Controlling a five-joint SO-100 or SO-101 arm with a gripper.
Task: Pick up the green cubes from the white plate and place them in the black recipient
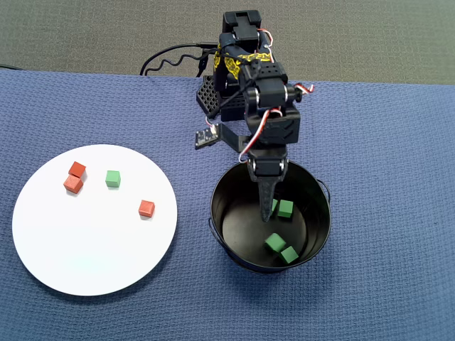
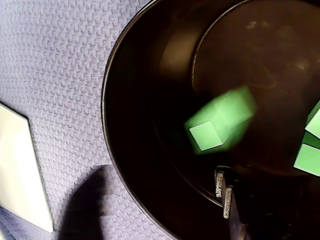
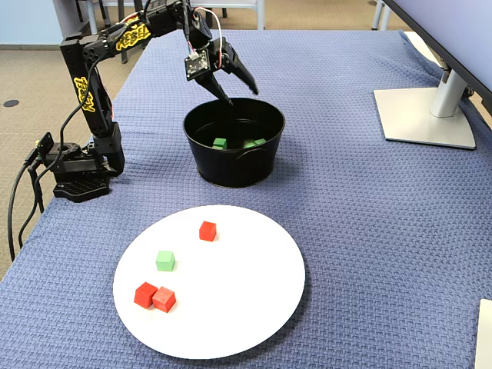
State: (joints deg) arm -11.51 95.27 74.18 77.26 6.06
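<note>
Glossy round black bucket (image 2: 130, 165); matte green cube (image 2: 220, 125) inside.

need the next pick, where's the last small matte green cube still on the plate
In the overhead view the small matte green cube sits upper-centre on the flat round white plate, just right of the two touching red-orange cubes, apart from them.

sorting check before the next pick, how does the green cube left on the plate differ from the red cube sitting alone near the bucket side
The green cube is light green; the lone red cube is red-orange. In the overhead view the green cube lies nearer the touching pair of red cubes, while the lone red cube lies closer to the black bucket. They look the same size, and both rest flat on the white plate, touching nothing else.
</note>
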